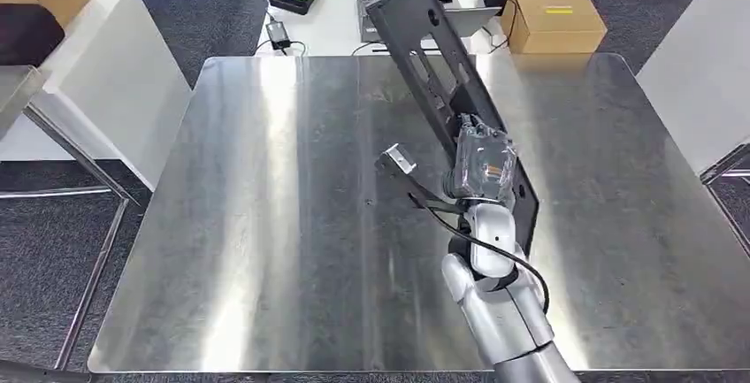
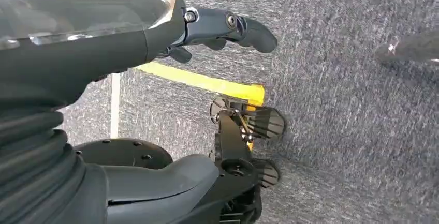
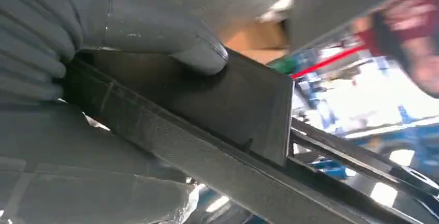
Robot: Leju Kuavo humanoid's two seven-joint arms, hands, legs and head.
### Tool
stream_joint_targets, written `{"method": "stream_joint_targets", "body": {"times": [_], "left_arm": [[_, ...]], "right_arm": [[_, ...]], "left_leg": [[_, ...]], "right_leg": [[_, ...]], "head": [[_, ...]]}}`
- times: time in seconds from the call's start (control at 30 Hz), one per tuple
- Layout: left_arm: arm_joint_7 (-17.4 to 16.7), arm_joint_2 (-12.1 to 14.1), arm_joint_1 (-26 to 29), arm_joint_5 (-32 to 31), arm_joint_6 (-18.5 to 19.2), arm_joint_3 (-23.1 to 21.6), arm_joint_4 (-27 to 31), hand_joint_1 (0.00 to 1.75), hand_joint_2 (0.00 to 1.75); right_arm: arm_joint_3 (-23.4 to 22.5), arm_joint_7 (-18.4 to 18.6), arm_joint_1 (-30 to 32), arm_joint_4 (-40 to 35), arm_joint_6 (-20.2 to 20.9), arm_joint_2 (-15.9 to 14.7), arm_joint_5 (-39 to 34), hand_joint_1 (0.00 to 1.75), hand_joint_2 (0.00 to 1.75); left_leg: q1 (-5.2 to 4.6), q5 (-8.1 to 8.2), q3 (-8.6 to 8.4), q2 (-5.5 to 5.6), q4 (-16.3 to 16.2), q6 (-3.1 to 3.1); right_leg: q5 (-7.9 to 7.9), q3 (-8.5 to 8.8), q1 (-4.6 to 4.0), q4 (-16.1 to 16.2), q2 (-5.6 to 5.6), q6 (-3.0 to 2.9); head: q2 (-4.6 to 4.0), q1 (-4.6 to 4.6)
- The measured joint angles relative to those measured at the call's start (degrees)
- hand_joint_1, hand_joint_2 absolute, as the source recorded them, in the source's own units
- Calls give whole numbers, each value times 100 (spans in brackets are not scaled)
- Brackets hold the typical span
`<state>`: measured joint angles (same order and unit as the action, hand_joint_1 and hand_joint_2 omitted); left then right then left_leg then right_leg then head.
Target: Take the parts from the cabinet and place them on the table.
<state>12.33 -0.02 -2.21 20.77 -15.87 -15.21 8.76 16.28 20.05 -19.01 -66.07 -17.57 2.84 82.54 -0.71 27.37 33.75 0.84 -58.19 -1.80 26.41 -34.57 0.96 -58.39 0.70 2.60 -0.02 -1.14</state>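
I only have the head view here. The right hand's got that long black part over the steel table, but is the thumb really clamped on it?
Observer: Yes. In the right wrist view the thick grey thumb presses flat on the black part.
Operator: And the left hand?
Observer: The left hand hangs over grey carpet near a yellow floor line, holding nothing.
Operator: Fingers spread?
Observer: One dark finger sticks out; the others I cannot tell.

Right hand [image 1: 482,164] raised, fingers gripping, left hand [image 2: 207,27] hanging, fingers loosely curled
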Motion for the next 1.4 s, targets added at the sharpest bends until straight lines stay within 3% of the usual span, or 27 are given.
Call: {"method": "stream_joint_targets", "body": {"times": [0.23,0.43,0.6,0.63,0.97,1.0,1.4], "left_arm": [[31,-2,0,-70,57,-7,0,0,175],[35,-20,0,-79,98,-9,0,0,175],[42,-37,-4,-26,103,-7,0,0,175],[50,-39,-3,-26,107,-7,0,0,175],[48,-44,-14,-18,118,-7,0,0,175],[48,-44,-20,-18,114,-4,0,0,0],[26,-52,-37,-9,79,-4,0,0,0]], "right_arm": [[-721,347,15,125,260,-252,410,175,175],[-1483,351,-246,1022,347,-448,452,175,175],[-1827,262,-508,1618,350,-542,441,175,175],[-1869,238,-559,1723,350,-551,437,0,0],[-2124,150,-822,2363,310,-612,439,0,0],[-2144,150,-842,2396,304,-612,441,0,0],[-2188,144,-913,2450,15,-595,474,0,0]], "left_leg": [[0,1,-1,0,-1,-1],[-1,1,-3,1,-1,-2],[0,1,-5,1,-2,-2],[0,1,-5,1,-2,-2],[0,1,-5,0,-2,-2],[0,1,-6,0,-2,-2],[0,1,-9,0,-2,-2]], "right_leg": [[0,3,1,1,1,0],[-1,6,1,1,-1,1],[-1,8,1,1,0,1],[-1,8,1,1,0,1],[-1,9,1,0,0,1],[-1,9,1,1,0,1],[-1,14,1,0,0,1]], "head": [[0,0],[0,0],[0,0],[0,0],[0,-2],[0,0],[0,0]]}}
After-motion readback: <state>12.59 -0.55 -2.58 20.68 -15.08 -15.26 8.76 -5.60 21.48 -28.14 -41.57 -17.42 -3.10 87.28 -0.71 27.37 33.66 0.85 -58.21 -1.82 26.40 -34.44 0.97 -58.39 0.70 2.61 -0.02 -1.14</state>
